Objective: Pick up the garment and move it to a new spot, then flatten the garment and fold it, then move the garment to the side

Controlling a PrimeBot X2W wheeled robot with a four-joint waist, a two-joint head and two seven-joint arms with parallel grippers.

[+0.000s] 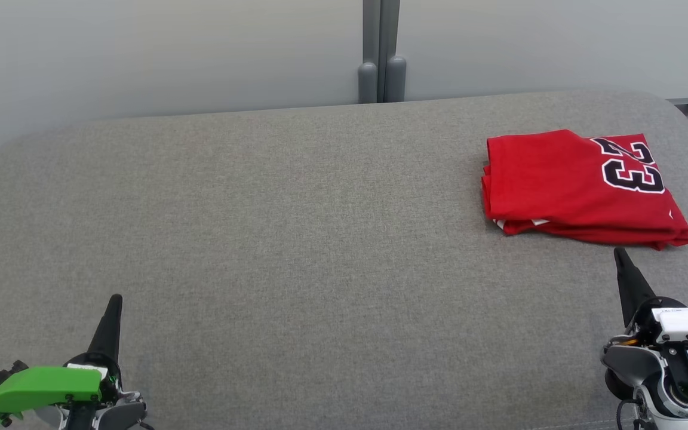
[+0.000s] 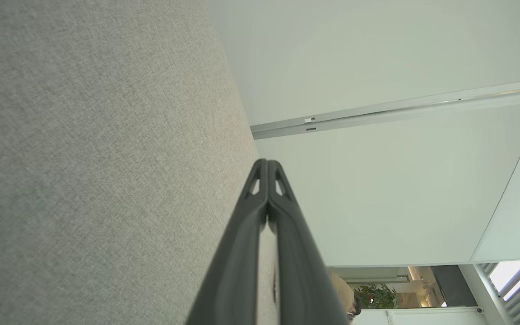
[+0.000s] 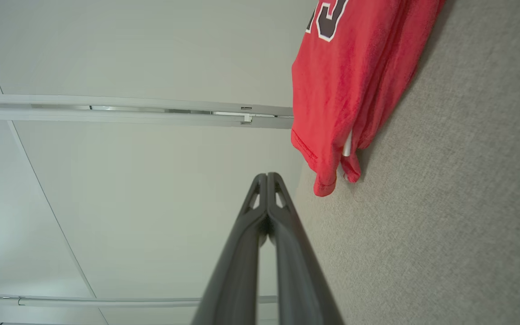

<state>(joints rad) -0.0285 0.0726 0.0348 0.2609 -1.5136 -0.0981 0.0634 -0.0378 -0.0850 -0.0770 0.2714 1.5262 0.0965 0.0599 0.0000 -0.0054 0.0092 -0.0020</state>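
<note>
The garment [image 1: 577,188] is a red jersey with a dark, white-edged number, folded into a rectangle at the far right of the grey padded surface [image 1: 296,239]. In the right wrist view the garment [image 3: 350,81] lies ahead and to the right of the fingertips, apart from them. My right gripper [image 1: 620,254] sits just in front of the garment's near edge, shut and empty; its tips [image 3: 267,176] are pressed together. At the near left my left gripper [image 1: 116,300] is shut with nothing in it, and its tips [image 2: 267,162] meet over bare fabric.
Pale wall panels [image 1: 159,54] with a grey post [image 1: 381,60] stand behind the surface's far edge. The surface's rounded far corners curve away at left and right. A plant [image 2: 377,295] shows in a room beyond, in the left wrist view.
</note>
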